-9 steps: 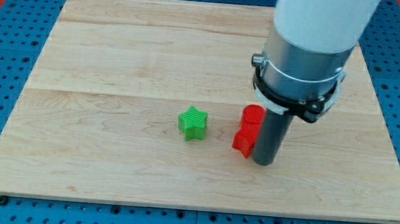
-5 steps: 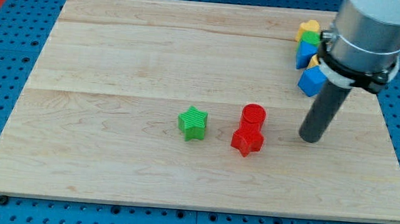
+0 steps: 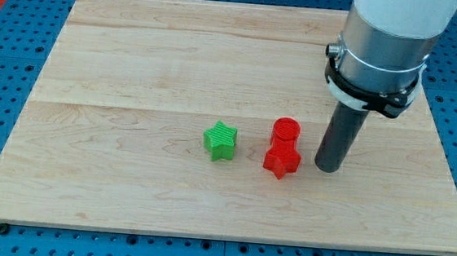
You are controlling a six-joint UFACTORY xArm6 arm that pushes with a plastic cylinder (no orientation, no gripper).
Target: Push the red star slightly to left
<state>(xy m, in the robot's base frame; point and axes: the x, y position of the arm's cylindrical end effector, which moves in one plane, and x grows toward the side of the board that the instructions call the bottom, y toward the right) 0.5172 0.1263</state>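
Observation:
The red star (image 3: 282, 161) lies on the wooden board (image 3: 135, 71), right of centre towards the view's bottom. A red cylinder (image 3: 286, 132) stands touching it just above. My tip (image 3: 328, 168) is on the board just to the star's right, a small gap apart from it. A green star (image 3: 221, 140) lies to the red star's left.
The arm's wide grey and white body (image 3: 387, 34) covers the board's upper right corner and hides whatever lies there. Blue pegboard (image 3: 3, 86) surrounds the board on all sides.
My tip swung from beside the red star out to the right, then came back left and down, close to the star's right side. The blocks have stayed put.

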